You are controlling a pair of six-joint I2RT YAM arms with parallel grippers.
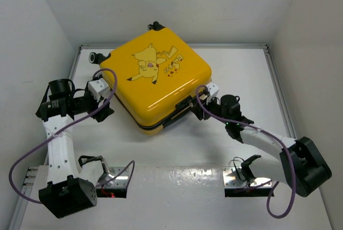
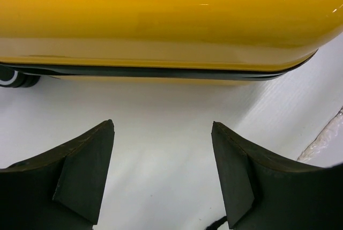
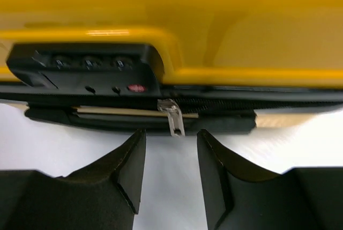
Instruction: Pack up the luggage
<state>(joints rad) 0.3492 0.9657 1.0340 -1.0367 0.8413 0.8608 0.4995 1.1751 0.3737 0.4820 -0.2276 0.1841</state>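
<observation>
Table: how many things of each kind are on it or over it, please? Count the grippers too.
Luggage: 1
Grippers: 2 (left gripper, right gripper)
Total: 3

arm links (image 1: 58,152): white | joints (image 1: 67,198): black housings | cables (image 1: 33,149): purple, looping | gripper fingers (image 2: 86,171): black, wedge-shaped

White table (image 1: 241,74), closed yellow luggage (image 1: 155,80) flat on it.
</observation>
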